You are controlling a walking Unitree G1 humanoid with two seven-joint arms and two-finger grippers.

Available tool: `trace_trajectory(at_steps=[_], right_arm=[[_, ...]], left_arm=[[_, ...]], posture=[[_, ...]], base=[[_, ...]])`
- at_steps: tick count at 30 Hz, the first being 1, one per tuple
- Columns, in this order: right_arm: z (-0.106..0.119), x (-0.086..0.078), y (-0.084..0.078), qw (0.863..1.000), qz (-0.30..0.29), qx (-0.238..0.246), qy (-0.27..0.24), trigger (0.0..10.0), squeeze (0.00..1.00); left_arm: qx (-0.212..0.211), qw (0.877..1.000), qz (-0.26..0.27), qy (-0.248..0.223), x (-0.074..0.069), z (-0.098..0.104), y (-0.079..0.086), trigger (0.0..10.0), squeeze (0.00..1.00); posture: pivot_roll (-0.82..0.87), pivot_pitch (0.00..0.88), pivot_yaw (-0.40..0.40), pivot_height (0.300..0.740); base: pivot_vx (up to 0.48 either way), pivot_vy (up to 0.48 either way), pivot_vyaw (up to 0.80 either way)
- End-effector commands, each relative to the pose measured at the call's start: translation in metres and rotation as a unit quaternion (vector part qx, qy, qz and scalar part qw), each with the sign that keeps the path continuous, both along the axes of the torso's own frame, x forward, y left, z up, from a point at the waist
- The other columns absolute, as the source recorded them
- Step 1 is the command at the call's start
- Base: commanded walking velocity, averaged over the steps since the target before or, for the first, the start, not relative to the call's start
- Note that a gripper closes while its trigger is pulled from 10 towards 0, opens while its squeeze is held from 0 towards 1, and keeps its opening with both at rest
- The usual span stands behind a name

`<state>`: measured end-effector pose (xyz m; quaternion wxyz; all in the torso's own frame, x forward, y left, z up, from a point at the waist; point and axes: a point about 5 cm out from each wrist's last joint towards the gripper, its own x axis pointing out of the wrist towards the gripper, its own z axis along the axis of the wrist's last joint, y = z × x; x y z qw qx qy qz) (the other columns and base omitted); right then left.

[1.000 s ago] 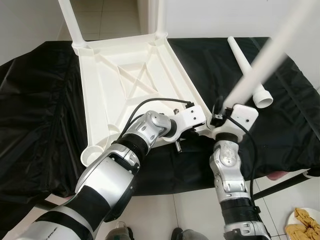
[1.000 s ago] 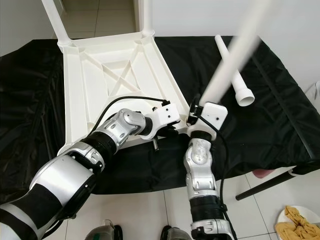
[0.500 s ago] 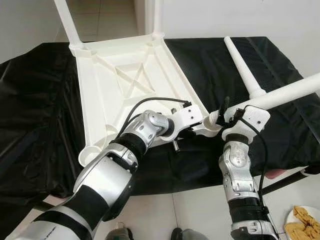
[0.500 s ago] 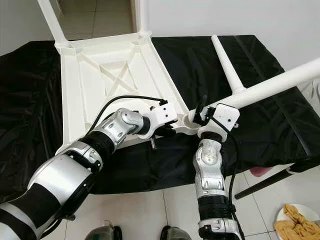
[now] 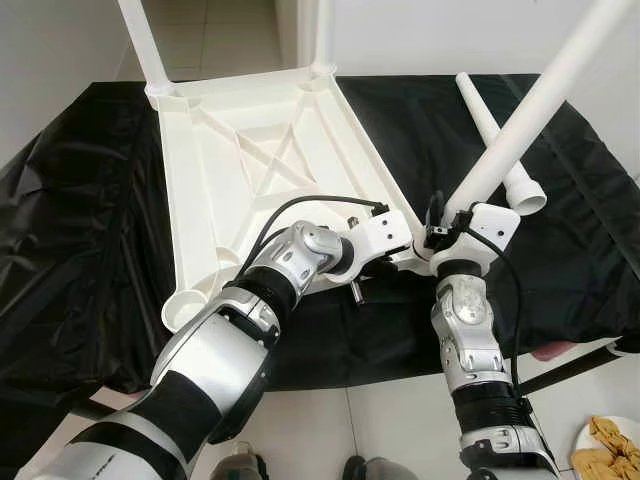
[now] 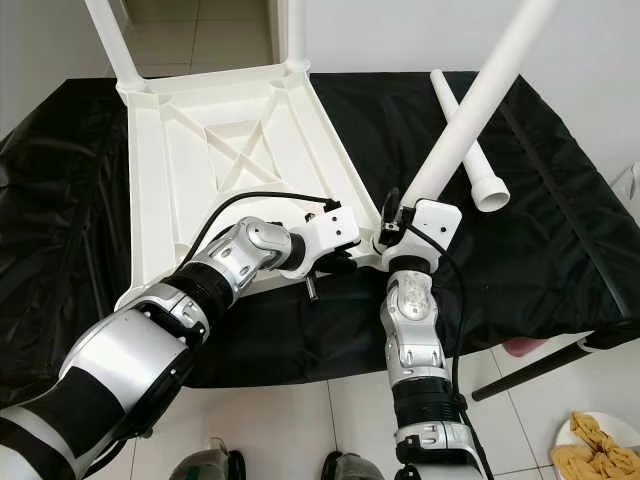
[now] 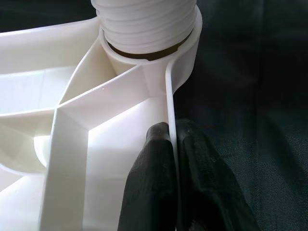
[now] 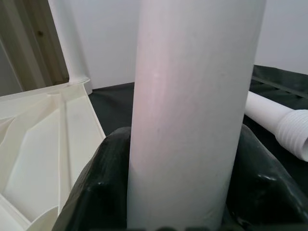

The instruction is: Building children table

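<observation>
Left silver arm reaching toward 2 o'clock, left gripper (image 7: 173,183) pinched closed on a thin white plastic rim (image 7: 169,103). Right gripper (image 8: 192,192) clamped around a white plastic tube leg (image 5: 520,120), forearm upright.

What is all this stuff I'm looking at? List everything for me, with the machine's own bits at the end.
Tabletop: one, white, upside down on the black cover.
Fitted legs: two, white, standing in the far corners.
Held leg: one, white, tilted, its threaded end at the near right corner socket.
Loose leg: one, white, lying on the cover at right.
Black cover: one, draped over the work surface.
Plate: one, white, with yellowish pieces, on the floor at lower right.
Left end effector: black fingers pinching the tabletop's rim.
Right end effector: black fingers clamped round the held leg.
</observation>
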<state>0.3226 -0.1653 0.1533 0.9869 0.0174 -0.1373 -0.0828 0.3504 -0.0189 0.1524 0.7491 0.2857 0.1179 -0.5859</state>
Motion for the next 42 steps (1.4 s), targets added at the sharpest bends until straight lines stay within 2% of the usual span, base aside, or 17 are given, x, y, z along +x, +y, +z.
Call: trace_trajectory(at_steps=[1, 2, 3, 4, 7, 15, 18, 23, 31, 42], right_arm=[[-0.035, -0.003, -0.015, 0.996, 0.007, 0.003, 0.091, 0.0, 0.00], [-0.035, -0.003, -0.015, 0.996, 0.007, 0.003, 0.091, 0.0, 0.00], [-0.034, -0.002, -0.013, 0.995, 0.027, -0.017, 0.096, 10.0, 0.00], [-0.034, -0.002, -0.013, 0.995, 0.027, -0.017, 0.096, 10.0, 0.00], [-0.032, 0.003, -0.012, 0.990, 0.085, -0.042, 0.105, 10.0, 0.00], [-0.029, 0.006, -0.021, 0.984, 0.123, -0.075, 0.105, 10.0, 0.00], [-0.026, 0.003, -0.022, 0.974, 0.156, -0.139, 0.088, 10.0, 0.00], [-0.029, -0.005, -0.016, 0.962, 0.185, -0.187, 0.072, 10.0, 0.00], [-0.036, -0.015, -0.007, 0.959, 0.210, -0.179, 0.062, 10.0, 0.00], [-0.051, -0.029, -0.014, 0.970, 0.219, -0.091, 0.057, 10.0, 0.00]], left_arm=[[0.028, 0.999, 0.016, -0.013, 0.006, 0.000, 0.012, 10.0, 0.00], [0.028, 0.999, 0.016, -0.013, 0.006, 0.000, 0.012, 10.0, 0.00], [0.028, 0.999, 0.016, -0.013, 0.006, 0.000, 0.012, 10.0, 0.00], [0.028, 0.999, 0.016, -0.013, 0.006, 0.000, 0.012, 10.0, 0.00], [0.027, 0.999, 0.018, -0.013, 0.007, 0.000, 0.012, 10.0, 0.00], [0.026, 0.999, 0.018, -0.013, 0.007, 0.001, 0.012, 10.0, 0.00], [0.025, 0.999, 0.019, -0.014, 0.008, 0.002, 0.013, 10.0, 0.00], [0.026, 0.999, 0.019, -0.015, 0.008, 0.002, 0.013, 10.0, 0.00], [0.026, 0.999, 0.019, -0.015, 0.008, 0.003, 0.014, 10.0, 0.00], [0.030, 0.999, 0.015, -0.017, 0.009, 0.003, 0.015, 10.0, 0.00]], posture=[[0.02, 0.059, 0.022, 0.740], [0.02, 0.059, 0.022, 0.740], [0.02, 0.059, 0.022, 0.740], [0.02, 0.059, 0.022, 0.740], [0.02, 0.067, 0.023, 0.740], [0.02, 0.073, 0.021, 0.740], [0.02, 0.076, 0.023, 0.740], [0.02, 0.078, 0.025, 0.740], [0.02, 0.081, 0.030, 0.740], [0.02, 0.076, 0.039, 0.740]], base=[[0.000, 0.000, 0.00], [0.000, 0.000, 0.00], [0.000, 0.000, 0.00], [0.000, 0.000, 0.00], [0.000, 0.000, 0.00], [0.000, 0.000, 0.00], [0.000, 0.000, 0.00], [0.000, 0.000, 0.00], [0.000, 0.000, 0.00], [0.000, 0.000, 0.00]])
